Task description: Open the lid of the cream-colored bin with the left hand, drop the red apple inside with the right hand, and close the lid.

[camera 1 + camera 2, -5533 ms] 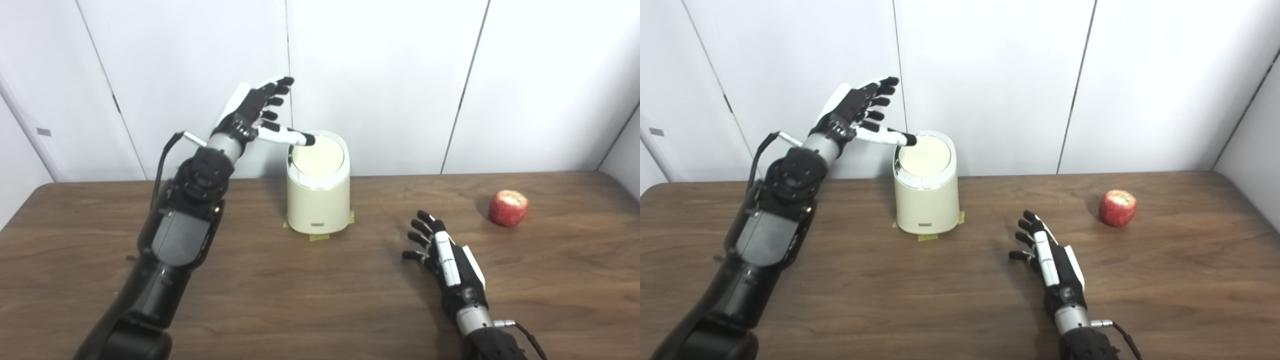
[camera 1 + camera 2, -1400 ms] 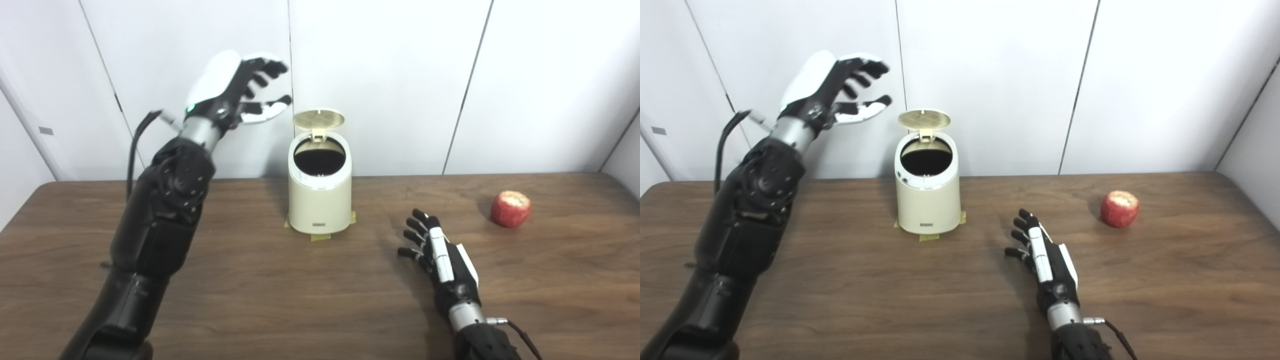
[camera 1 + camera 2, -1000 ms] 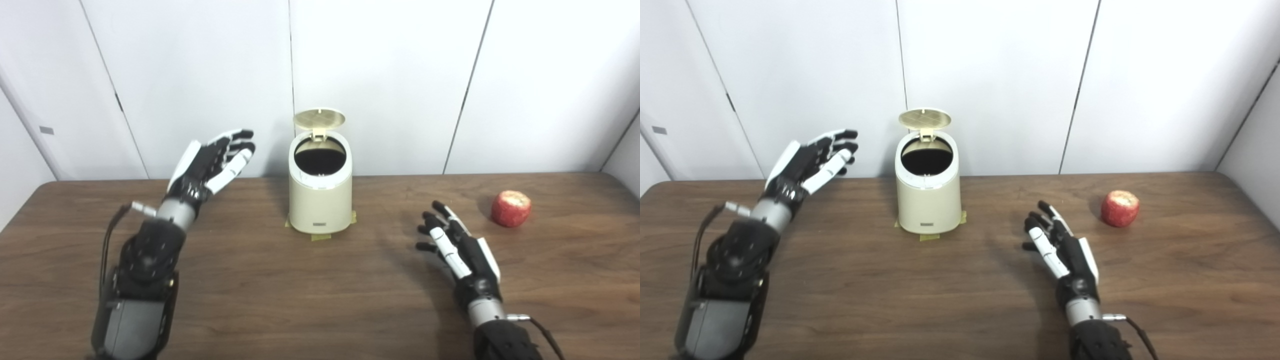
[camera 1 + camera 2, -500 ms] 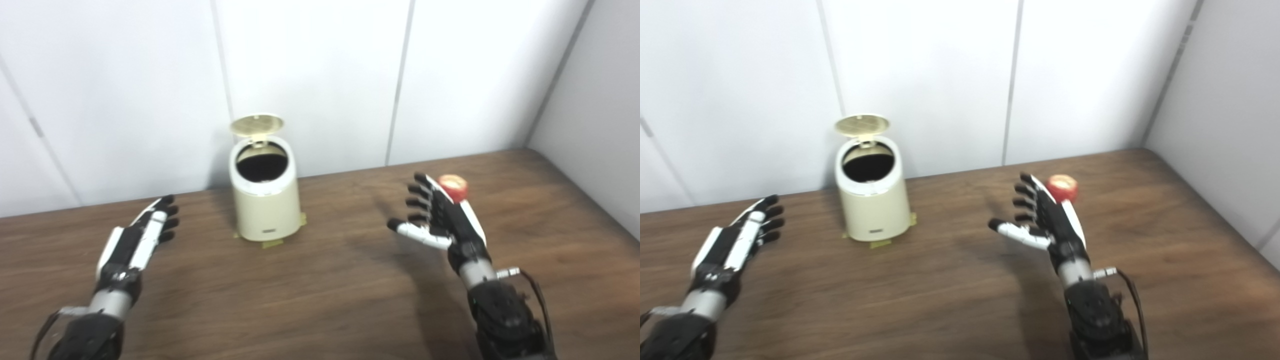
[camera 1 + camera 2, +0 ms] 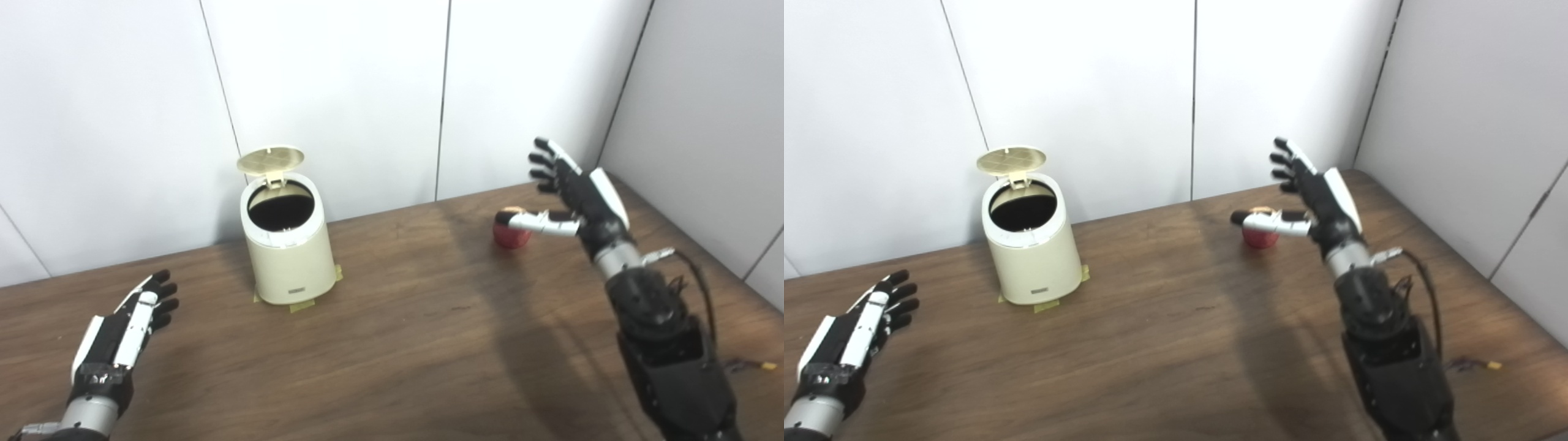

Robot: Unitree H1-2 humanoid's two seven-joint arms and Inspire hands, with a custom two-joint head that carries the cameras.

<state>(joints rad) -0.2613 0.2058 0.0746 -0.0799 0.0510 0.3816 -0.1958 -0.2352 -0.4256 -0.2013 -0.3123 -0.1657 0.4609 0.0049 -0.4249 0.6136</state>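
Left eye view: cream bin [image 5: 286, 260] standing upright, lid [image 5: 270, 158] tilting back; right hand [image 5: 579, 196] hovering over apple [image 5: 511, 235], fingers spread, empty; left hand [image 5: 119, 334] held open above the table at lower left.

Dark wood-grain table [image 5: 398, 343] against white panelled walls [image 5: 337, 92] with thin vertical seams.

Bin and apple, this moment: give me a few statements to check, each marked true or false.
1. The lid of the cream-colored bin stands open. True.
2. The red apple is inside the bin. False: it lies on the table.
3. The right hand is shut on the apple. False: it hangs open above it.
4. The left hand is open, raised above the table. True.
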